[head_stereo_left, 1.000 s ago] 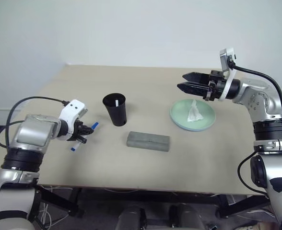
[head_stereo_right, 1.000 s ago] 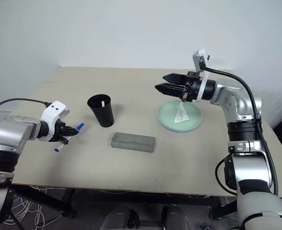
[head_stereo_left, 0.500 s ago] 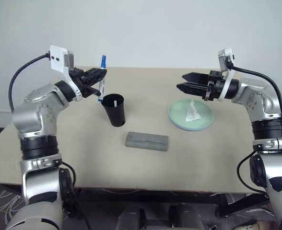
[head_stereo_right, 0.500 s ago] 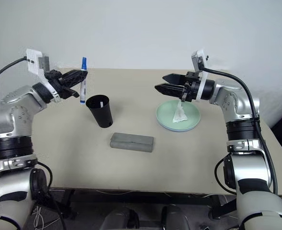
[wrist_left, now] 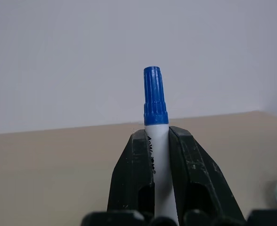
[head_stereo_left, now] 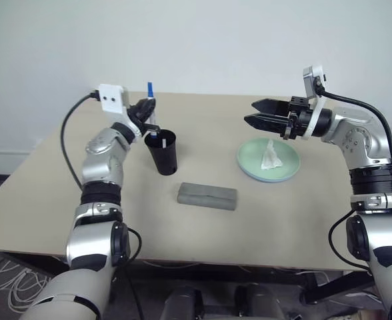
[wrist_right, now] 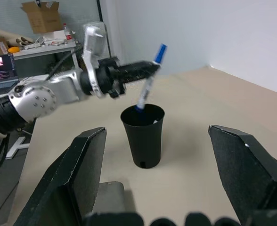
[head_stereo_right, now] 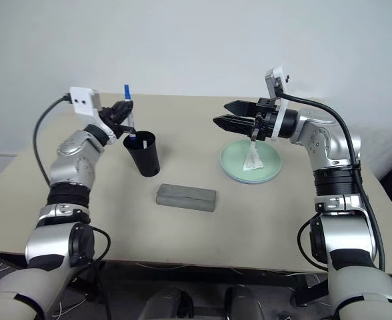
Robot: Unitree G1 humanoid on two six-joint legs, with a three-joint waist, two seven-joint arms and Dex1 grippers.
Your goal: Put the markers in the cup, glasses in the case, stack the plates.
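While the right gripper point(head_stereo_left: 255, 113) gapes, the left gripper point(wrist_left: 157, 141) pinches the blue-capped marker point(wrist_left: 155, 113), tip hidden inside the cup point(head_stereo_left: 163, 152).

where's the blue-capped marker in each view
Left eye view: blue-capped marker upright in the left end effector, tip in the cup, left of centre.
Right eye view: same, left of centre.
Left wrist view: centre, pinched between the fingers, cap up.
Right wrist view: upper middle, slanting into the cup.
Shared landmark: the black cup; the left wrist view lacks it.
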